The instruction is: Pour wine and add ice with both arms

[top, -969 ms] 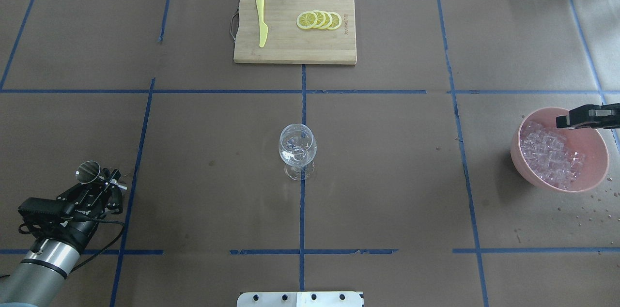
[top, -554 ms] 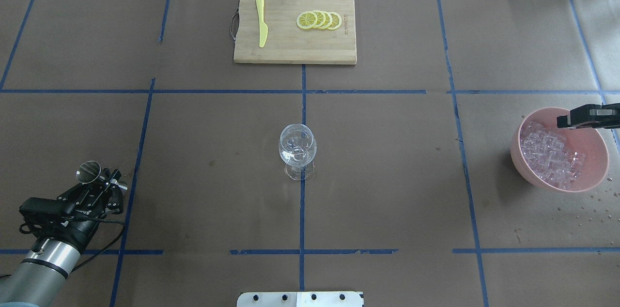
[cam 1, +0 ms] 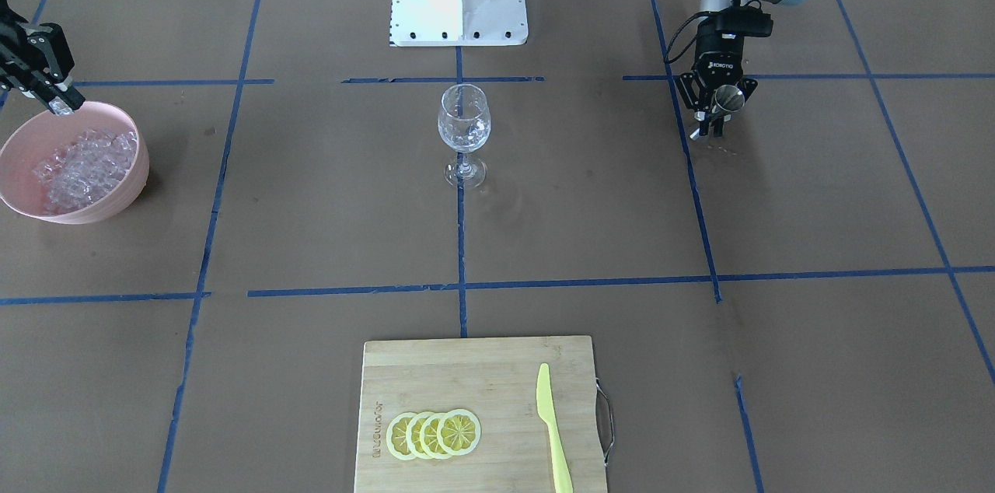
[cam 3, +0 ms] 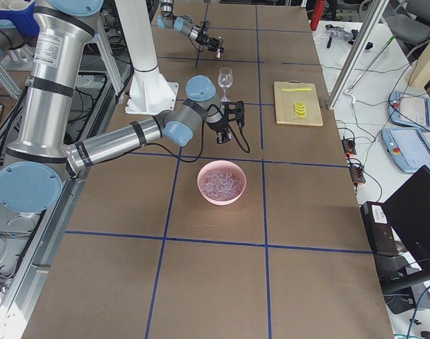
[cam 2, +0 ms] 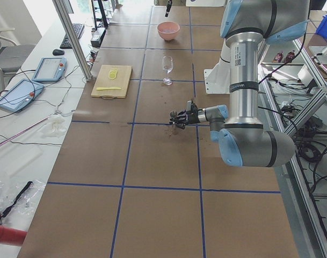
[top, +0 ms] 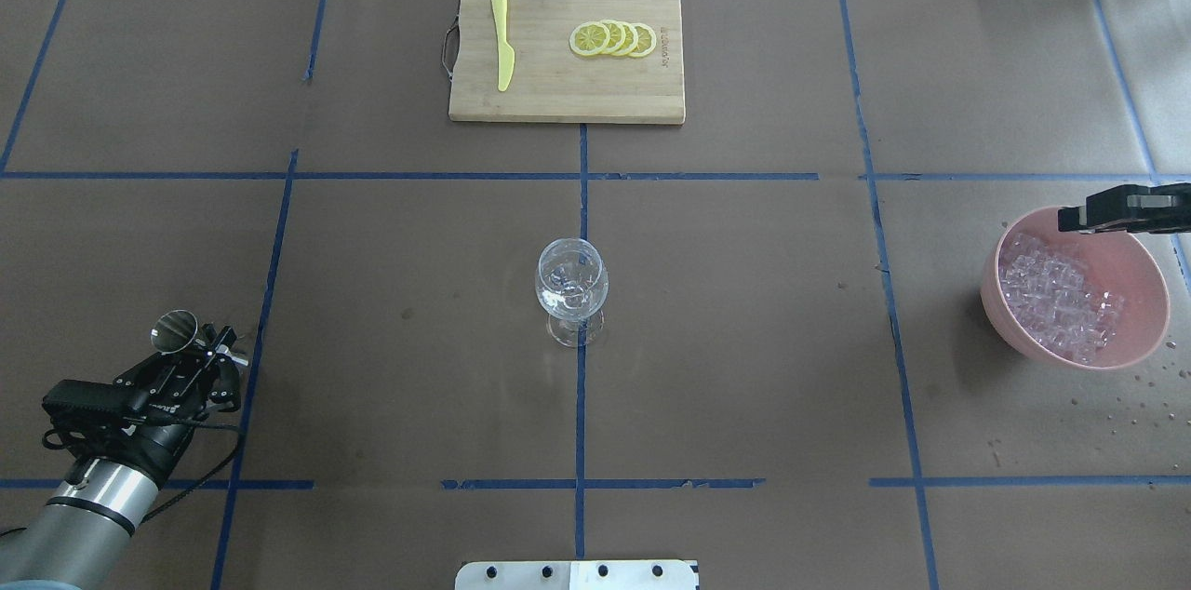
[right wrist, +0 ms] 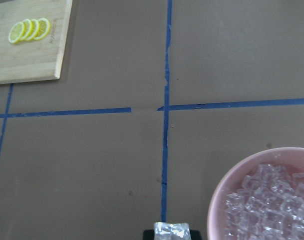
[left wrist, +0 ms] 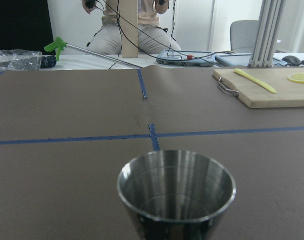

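A clear stemmed wine glass (top: 570, 288) stands upright at the table's centre. Near the robot's left, my left gripper (top: 207, 350) is shut on a small steel cup (top: 174, 332), which the left wrist view shows upright (left wrist: 176, 190); no wine shows in it. At the right edge, my right gripper (top: 1068, 220) hovers over the far rim of a pink bowl (top: 1146, 329) heaped with ice (top: 1056, 292). Its fingertips are shut on one ice cube (right wrist: 171, 231), seen at the bottom of the right wrist view beside the bowl (right wrist: 226, 190).
A wooden cutting board (top: 558, 97) lies at the far middle, carrying a yellow plastic knife (top: 502, 41) and lemon slices (top: 614, 39). Blue tape lines divide the brown table cover. Water drops speckle the cover near the bowl. A seated person shows beyond the table in the left wrist view.
My right gripper has shifted a little toward the bowl's far rim and to the left. The left gripper and its cup have barely moved.
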You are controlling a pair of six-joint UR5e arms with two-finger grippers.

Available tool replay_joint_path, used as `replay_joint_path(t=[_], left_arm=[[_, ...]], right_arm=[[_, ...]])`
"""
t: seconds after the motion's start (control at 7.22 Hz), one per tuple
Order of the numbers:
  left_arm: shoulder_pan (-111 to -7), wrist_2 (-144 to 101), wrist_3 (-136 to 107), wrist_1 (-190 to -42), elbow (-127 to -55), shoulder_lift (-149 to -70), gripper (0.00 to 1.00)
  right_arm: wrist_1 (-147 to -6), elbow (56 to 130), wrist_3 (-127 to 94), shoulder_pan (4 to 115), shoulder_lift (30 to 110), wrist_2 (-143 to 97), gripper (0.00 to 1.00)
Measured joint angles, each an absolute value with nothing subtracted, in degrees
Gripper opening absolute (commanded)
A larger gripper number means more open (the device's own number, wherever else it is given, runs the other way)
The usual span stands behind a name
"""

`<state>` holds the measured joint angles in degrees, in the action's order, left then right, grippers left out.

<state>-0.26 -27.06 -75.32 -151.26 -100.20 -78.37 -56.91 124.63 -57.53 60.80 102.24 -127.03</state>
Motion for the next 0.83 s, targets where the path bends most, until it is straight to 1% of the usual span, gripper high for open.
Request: replay_joint_path(t=[0.14, 0.28, 0.83], left_arm=[[-0.3, -27.1, -75.3, -151.3, -100.2, -78.5, 0.03], [-0.3, -27.1, -75.3, -151.3, -100.2, -78.5, 0.07], [-0.3, -27.8, -75.2, -151.3, -100.2, -78.6, 0.18]], right_arm=[[-57.0, 124.7, -61.0, 60.8, 99.3, -128.4, 0.00], [-57.1, 124.7, -64.0, 60.7, 96.5, -129.5, 0.00], [-57.3, 124.6, -70.7, 59.8, 88.6, -132.4, 0.00]])
